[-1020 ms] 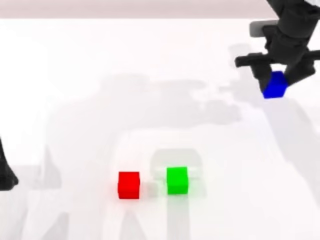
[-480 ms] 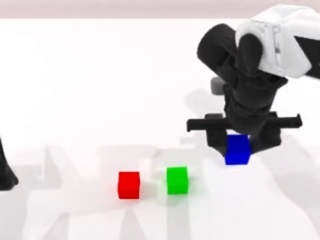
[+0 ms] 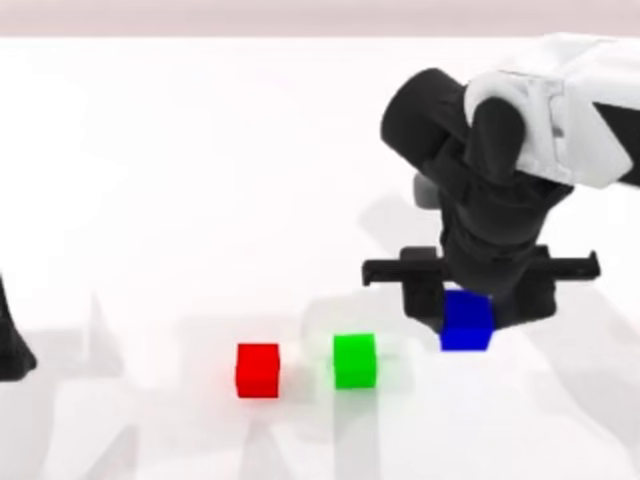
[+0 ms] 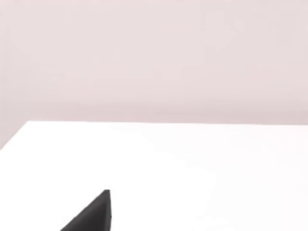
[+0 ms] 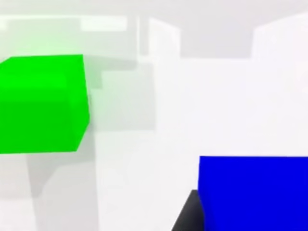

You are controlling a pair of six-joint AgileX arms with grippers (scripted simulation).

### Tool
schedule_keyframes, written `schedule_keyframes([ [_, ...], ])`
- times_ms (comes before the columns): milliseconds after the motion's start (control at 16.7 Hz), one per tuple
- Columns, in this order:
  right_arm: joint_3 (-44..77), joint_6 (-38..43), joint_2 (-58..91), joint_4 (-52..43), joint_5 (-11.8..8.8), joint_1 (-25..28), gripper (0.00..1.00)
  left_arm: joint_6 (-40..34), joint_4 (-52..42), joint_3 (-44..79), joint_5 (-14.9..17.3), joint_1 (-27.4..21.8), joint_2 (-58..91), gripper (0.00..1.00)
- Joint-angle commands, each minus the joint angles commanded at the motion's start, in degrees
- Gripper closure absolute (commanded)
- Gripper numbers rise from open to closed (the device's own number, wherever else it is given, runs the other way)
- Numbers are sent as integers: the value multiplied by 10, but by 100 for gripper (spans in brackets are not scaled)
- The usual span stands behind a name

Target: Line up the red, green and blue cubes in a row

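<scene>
Right gripper is sitting over the table right of centre, fingers closed on the blue cube, one dark finger on each side of it. Whether the blue cube is touching the table or hanging just above it, can't tell from the top view. Right arm is coming in from the upper right, white shell and dark wrist housing directly above the grip.

Green cube is resting on the table near the front edge, just left of the blue cube and a bit nearer the camera side, not touching it. Red cube is sitting further left, beside the green with a clear gap between them. Red and green are lying roughly level with each other; blue is sitting slightly farther back than that line.

Right wrist view is showing the green cube flat on the table and the blue cube close to the lens with a dark finger pressed against its side. White table is showing between the two cubes.

Left arm is parked at the far left edge of the table, only a dark sliver in the top view. Left wrist view is showing bare table, the pale wall and a dark fingertip; can't tell how far that hand is open
</scene>
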Motion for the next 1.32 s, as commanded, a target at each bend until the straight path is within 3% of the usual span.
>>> schedule_keyframes([
  [480,-91,2,43,139,1,3,100,0,0,0,0,0,0,0],
  [780,-100,2,48,150,1,4,100,0,0,0,0,0,0,0],
  [1320,-100,2,48,150,1,4,32,0,0,0,0,0,0,0],
])
